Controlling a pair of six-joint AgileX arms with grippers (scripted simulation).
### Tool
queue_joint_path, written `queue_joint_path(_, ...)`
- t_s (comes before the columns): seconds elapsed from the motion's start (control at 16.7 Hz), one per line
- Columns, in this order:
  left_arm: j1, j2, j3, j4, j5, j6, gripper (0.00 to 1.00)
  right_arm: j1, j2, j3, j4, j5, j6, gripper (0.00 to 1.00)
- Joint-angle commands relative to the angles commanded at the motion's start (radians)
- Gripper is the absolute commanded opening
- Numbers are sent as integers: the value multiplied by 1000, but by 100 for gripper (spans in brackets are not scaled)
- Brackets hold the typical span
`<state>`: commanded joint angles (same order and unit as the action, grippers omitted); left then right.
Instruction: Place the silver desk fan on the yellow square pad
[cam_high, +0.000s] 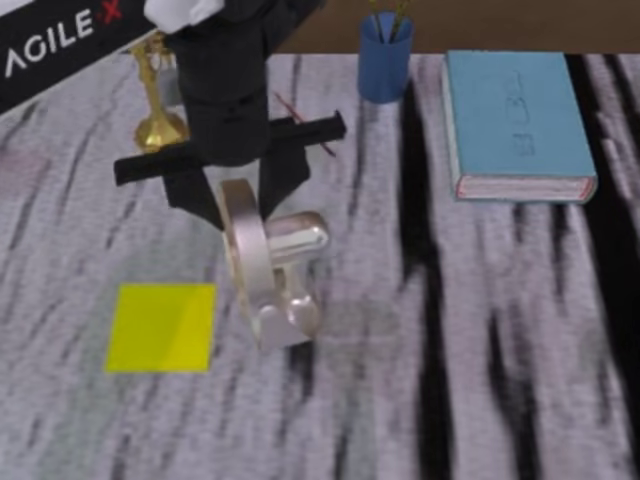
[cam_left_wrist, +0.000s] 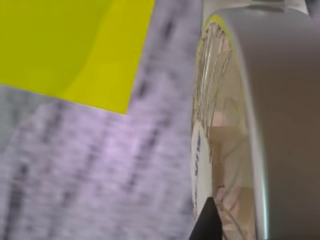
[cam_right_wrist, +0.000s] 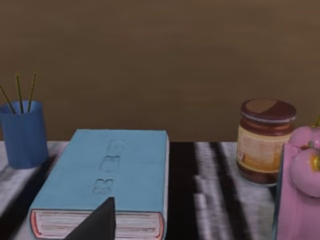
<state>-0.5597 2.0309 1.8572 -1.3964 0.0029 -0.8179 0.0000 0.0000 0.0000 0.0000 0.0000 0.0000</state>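
On the streaked grey table (cam_high: 480, 350) seen from above, white lettering reading "AGILE X" runs along our black left arm. Our left gripper (cam_high: 243, 205) clamps the ring cage of the shiny silver desk fan (cam_high: 272, 268), just right of the flat yellow square pad (cam_high: 162, 327) and not on it.

In the left wrist view, the cage fills one side beside the pad's corner.

In the right wrist view, one dark fingertip (cam_right_wrist: 97, 222) fronts the blue hardback book (cam_right_wrist: 107, 175), whose embossed marks are unreadable; whether our right gripper is open, we cannot tell.
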Motion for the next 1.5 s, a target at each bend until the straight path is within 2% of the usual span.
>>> queue_joint_path(0.3,-5,2,-1,1,0,-1,0,0,0,0,0,0,0,100)
queue_joint_path(0.48,11,-12,-19,-4,0,-68,0,0,0,0,0,0,0,100)
queue_joint_path(0.66,47,-47,-58,-10,0,-230,0,0,0,0,0,0,0,100)
queue_joint_path(1.14,186,-213,-234,-4,-1,-895,0,0,0,0,0,0,0,100)
queue_joint_path(1.32,224,-267,-288,5,-1,-1027,0,0,0,0,0,0,0,100)
queue_joint_path(1.5,236,-285,-304,9,-1,-1065,0,0,0,0,0,0,0,100)
